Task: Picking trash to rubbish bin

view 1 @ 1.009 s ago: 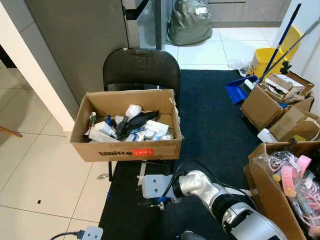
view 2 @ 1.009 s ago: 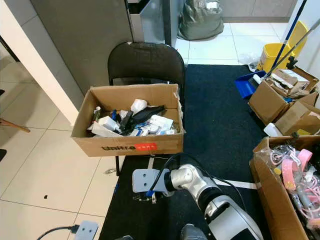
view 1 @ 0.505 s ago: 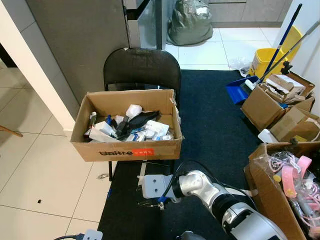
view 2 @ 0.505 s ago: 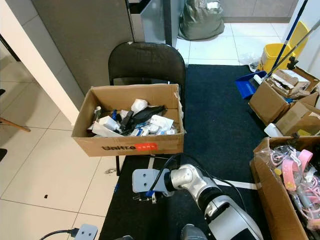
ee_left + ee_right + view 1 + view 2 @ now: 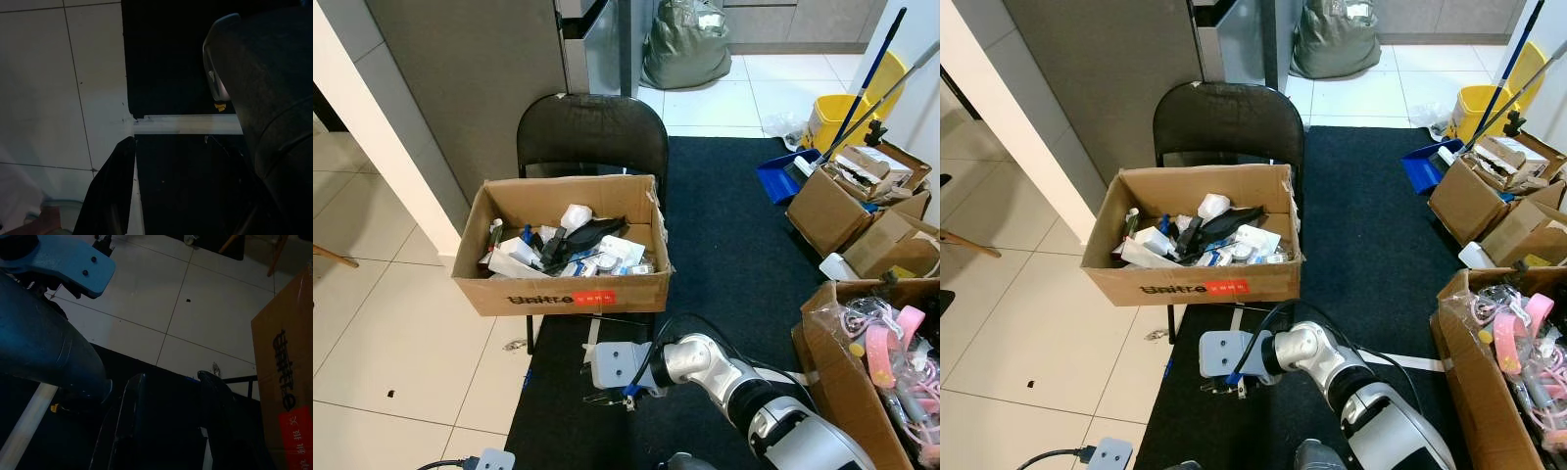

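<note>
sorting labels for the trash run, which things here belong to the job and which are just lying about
Job:
cardboard box full of trash
trash
right end effector, open, high over the black rug

Lying about:
black chair
yellow bucket
grey bag
side boxes

The right gripper [image 5: 168, 426] hangs high over the dark rug [image 5: 161, 431], its two black fingers [image 5: 127, 426] apart with nothing between them; pale floor tiles [image 5: 161, 308] lie beyond the rug's edge. A cardboard box [image 5: 286, 357] with a red label stands just beside the fingers; a blue-grey robot part [image 5: 54, 262] and a dark rounded limb [image 5: 44, 357] are near.
</note>
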{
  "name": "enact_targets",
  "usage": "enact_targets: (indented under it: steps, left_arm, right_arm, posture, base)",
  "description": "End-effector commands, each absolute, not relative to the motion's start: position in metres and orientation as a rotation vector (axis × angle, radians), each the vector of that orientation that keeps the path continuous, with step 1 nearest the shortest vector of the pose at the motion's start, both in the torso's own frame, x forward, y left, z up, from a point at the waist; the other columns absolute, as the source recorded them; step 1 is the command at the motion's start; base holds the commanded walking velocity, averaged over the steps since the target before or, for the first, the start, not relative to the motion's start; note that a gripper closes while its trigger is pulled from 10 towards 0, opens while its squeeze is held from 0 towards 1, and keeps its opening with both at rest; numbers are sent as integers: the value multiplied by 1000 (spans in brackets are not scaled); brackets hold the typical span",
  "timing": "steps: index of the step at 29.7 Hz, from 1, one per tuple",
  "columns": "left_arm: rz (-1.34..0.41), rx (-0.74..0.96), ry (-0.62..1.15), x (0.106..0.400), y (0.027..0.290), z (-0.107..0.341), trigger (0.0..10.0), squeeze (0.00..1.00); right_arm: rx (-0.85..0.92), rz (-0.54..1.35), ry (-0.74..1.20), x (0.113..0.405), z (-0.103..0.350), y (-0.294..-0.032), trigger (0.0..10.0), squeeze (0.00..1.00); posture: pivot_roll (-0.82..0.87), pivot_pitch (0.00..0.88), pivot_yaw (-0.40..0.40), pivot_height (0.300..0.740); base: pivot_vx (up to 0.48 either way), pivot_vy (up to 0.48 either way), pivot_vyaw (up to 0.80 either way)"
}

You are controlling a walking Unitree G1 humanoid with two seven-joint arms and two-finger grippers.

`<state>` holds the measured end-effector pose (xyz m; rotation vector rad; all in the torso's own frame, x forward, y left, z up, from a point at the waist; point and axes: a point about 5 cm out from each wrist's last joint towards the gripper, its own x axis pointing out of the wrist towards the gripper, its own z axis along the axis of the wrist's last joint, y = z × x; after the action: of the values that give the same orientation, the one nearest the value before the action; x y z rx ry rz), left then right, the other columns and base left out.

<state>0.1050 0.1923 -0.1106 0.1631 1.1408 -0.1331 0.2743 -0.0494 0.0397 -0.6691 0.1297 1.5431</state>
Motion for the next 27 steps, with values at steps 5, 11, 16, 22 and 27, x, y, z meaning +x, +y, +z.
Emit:
enact_targets:
  steps: [5, 11, 16, 22, 27]
  left_arm:
    - [-155, 157, 1164, 100, 184, -113, 10000, 0]
    - [-156, 158, 1163, 101, 184, -113, 10000, 0]
    - [-155, 159, 1163, 101, 184, -113, 10000, 0]
    - [-156, 157, 1161, 102, 183, -113, 10000, 0]
    - [-157, 157, 1160, 103, 183, -113, 10000, 0]
  right_arm:
    - [-672, 1549, 127, 275, 41, -48, 10000, 0]
    - [-673, 1548, 127, 276, 41, -48, 10000, 0]
    - [-673, 1548, 128, 276, 41, -48, 10000, 0]
    - [-673, 1548, 127, 275, 41, -48, 10000, 0]
    - [-673, 1548, 127, 275, 41, -48, 10000, 0]
  posture:
    - [-44, 87, 47, 740]
    - [-44, 85, 49, 740]
    - [-42, 85, 49, 740]
    - [-42, 85, 48, 740]
    - [-43, 85, 49, 740]
  base:
    - [0, 0, 0]
    - [0, 0, 0]
    - [0, 0, 0]
    - [0, 0, 0]
    - [0, 0, 0]
